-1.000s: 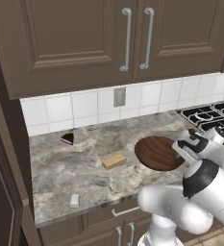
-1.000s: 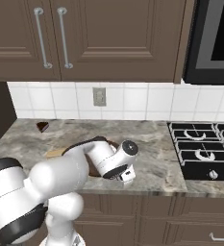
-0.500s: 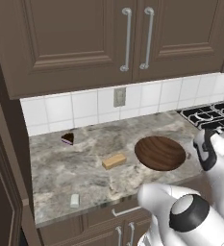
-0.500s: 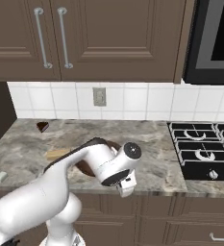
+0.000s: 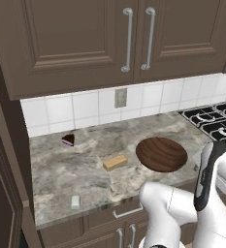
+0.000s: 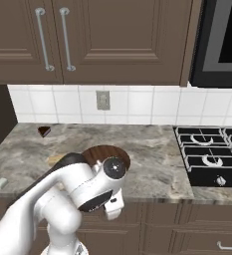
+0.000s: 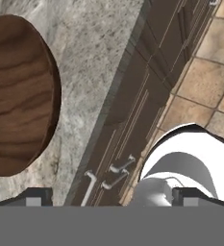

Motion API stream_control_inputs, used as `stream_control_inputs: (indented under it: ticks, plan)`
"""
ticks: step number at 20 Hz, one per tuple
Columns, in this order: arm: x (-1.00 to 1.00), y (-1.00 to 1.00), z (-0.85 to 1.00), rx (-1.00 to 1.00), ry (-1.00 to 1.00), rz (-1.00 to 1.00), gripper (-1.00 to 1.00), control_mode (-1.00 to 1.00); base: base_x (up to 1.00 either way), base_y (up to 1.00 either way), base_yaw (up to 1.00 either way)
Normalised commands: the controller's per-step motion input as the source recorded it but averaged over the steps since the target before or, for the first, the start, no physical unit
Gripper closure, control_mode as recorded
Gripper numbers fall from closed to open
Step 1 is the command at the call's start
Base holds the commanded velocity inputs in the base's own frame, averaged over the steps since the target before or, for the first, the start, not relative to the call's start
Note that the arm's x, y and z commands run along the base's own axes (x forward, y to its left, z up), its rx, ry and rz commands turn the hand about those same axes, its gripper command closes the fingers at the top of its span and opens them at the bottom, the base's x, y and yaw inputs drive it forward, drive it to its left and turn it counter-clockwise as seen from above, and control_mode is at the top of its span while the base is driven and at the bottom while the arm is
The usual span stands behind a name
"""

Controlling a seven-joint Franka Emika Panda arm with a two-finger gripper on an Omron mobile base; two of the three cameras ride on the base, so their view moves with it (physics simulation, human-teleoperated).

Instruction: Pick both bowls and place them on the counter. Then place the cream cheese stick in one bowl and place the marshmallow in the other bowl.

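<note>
A dark brown wood-grained bowl (image 5: 161, 154) (image 6: 98, 153) (image 7: 17, 96) sits upright on the marbled counter (image 5: 90, 145) (image 7: 89, 67), near its front edge. Left of the bowl lies the tan cream cheese stick (image 5: 115, 162) (image 6: 55, 159). The small white marshmallow (image 5: 75, 201) (image 6: 0, 183) is at the counter's front left. My gripper (image 7: 111, 197) (image 6: 112, 211) hangs open and holds nothing, out past the counter's front edge beside the bowl. It looks down the cabinet fronts. My arm hides part of the bowl in the right base view.
A dark cake slice (image 5: 68, 140) (image 6: 45, 131) rests at the back left by the tiled wall. The gas stove (image 5: 216, 121) (image 6: 209, 157) adjoins the counter on the right. Wall cabinets (image 5: 129, 38) hang overhead. Drawer handles (image 7: 116, 173) and a tiled floor (image 7: 205, 72) are below.
The gripper has opened wider and drawn away from the bowl's right rim, down past the counter's front edge. The bowl stays on the counter.
</note>
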Motion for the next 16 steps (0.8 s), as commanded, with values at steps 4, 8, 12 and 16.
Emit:
stream_control_inputs:
  ticks: [4,8,12,16]
  plan:
    - [-0.39,0.34,0.1,-0.01,-0.02,0.0,-1.0,-1.0,0.0,0.0,0.0]
    - [-0.01,0.11,0.0,-0.01,0.0,0.0,-1.0,-1.0,0.0,0.0,0.0]
    - [-0.33,-0.03,-0.05,0.0,-0.04,-0.03,-1.0,-1.0,0.0,0.0,0.0]
    - [-1.0,-0.2,-0.24,0.04,-0.14,-0.08,-1.0,-1.0,0.0,0.0,0.0]
